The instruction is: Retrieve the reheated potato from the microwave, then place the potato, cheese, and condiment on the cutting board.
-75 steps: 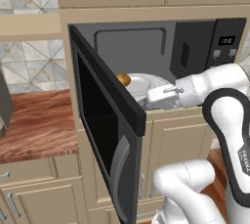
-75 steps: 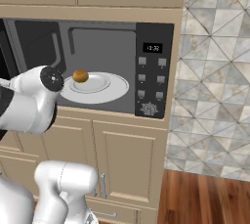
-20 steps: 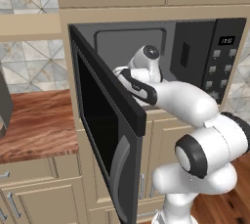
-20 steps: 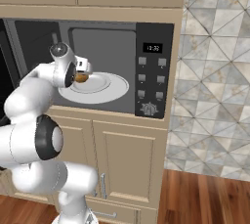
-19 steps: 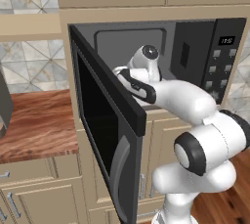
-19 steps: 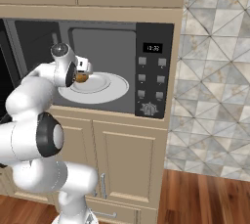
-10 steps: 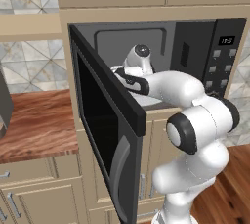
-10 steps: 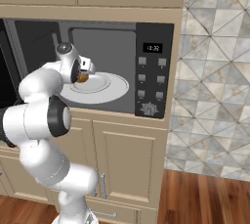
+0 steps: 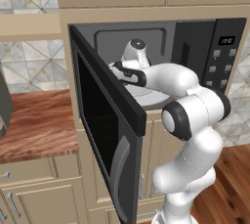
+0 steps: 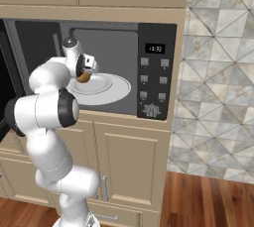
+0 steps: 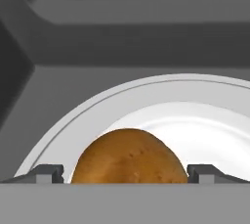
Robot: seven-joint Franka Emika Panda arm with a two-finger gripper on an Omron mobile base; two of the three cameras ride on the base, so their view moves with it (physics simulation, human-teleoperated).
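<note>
Here we see one potato (image 11: 129,156) on the one white plate (image 11: 205,120) inside the microwave (image 10: 154,67), between the wide-open fingers of our gripper (image 11: 126,173), which holds nothing. If we close off-centre, the round potato may roll away across the plate.

- The microwave (image 10: 149,67) is built into the cabinets, and its door (image 9: 105,135) hangs wide open to the left.
- A round white plate (image 10: 111,92) lies flat on the larger, light grey turntable of the microwave, which covers most of the floor.
- The potato (image 11: 129,157) sits directly on the plate, toward its left side as the right base view shows it.
- The wooden counter (image 9: 36,125) runs to the left of the microwave, lower than its floor.
</note>
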